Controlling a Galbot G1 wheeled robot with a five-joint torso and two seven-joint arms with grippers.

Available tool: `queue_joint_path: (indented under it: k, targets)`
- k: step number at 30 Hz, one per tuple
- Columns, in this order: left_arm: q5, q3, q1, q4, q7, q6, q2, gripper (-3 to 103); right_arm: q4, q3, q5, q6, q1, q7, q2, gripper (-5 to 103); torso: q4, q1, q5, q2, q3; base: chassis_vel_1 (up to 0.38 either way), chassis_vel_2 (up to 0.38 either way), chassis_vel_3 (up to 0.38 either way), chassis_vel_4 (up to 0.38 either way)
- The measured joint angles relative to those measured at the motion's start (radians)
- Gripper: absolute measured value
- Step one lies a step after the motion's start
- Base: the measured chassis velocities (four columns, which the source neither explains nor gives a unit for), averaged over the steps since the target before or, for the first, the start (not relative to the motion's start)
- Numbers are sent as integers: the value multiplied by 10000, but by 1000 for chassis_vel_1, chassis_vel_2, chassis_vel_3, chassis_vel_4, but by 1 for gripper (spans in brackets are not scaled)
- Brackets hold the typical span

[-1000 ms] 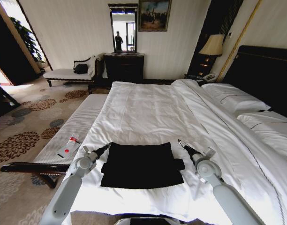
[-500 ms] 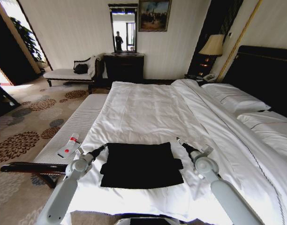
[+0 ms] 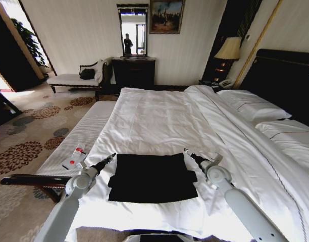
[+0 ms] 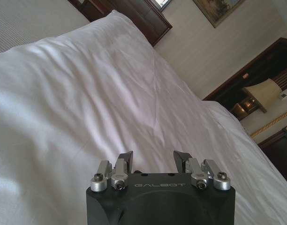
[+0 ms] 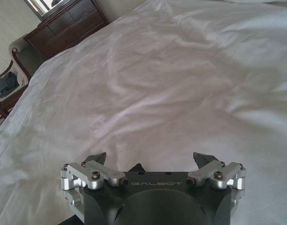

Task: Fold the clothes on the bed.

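The clothes (image 3: 152,177) are one black T-shirt lying folded flat on the bed (image 3: 159,118), near its foot edge. My left gripper (image 3: 110,158) hovers at the shirt's far left corner, just off the cloth. My right gripper (image 3: 187,152) points at the far right corner. In the left wrist view the left gripper (image 4: 154,158) stands open over bare white sheet. The right gripper (image 5: 150,161) is also open in its wrist view, with nothing between its fingers.
A narrow white-cushioned bench (image 3: 81,136) runs along the bed's left side, with a small red-and-white item (image 3: 74,158) on it. Pillows (image 3: 255,107) and a dark headboard (image 3: 286,80) lie to the right. A chaise (image 3: 73,79) and dresser (image 3: 133,71) stand by the far wall.
The left gripper has risen a little. The right gripper's tip has shifted left, closer to the shirt's far right corner. The shirt has not moved.
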Motion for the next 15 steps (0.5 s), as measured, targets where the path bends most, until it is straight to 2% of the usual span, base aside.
queue_joint_path:
  k: [2, 3, 5, 8, 11, 12, 14, 15]
  targets:
    - [17, 3, -76, 192, -12, -2, -14, 63, -117, -99, -31, -67, 24, -126, -9, 100, -1, 0, -1, 0, 0, 0, 0, 0, 0]
    - [61, 22, -130, 323, -16, -3, -38, 63, -200, -157, -82, -84, 35, -200, -11, 100, 3, 0, -1, 0, 0, 0, 0, 0, 0]
    - [218, 97, -266, 563, -16, -10, -127, 74, -415, -298, -235, -108, 70, -398, -11, 100, 3, 0, -1, 0, 0, 0, 0, 0, 0]
    - [282, 127, -328, 630, -16, -24, -200, 80, -589, -398, -354, -108, 123, -537, -11, 100, -2, 0, -1, 0, 0, 0, 0, 0, 0]
    - [302, 101, -294, 552, -16, -38, -271, 95, -1179, -661, -588, -89, 443, -1063, -5, 100, 2, 0, 0, 0, 0, 0, 0, 0, 0]
    - [302, 101, -294, 552, -16, -38, -271, 95, -1179, -661, -588, -89, 443, -1063, -5, 100, 2, 0, 0, 0, 0, 0, 0, 0, 0]
    - [304, 44, -204, 443, -27, -42, -228, 100, -1548, -718, -555, -150, 667, -1822, -6, 101, 4, 0, -1, 0, 1, 0, 0, 0, 0]
    - [304, 44, -204, 443, -27, -42, -228, 100, -1548, -718, -555, -150, 667, -1822, -6, 101, 4, 0, -1, 0, 1, 0, 0, 0, 0]
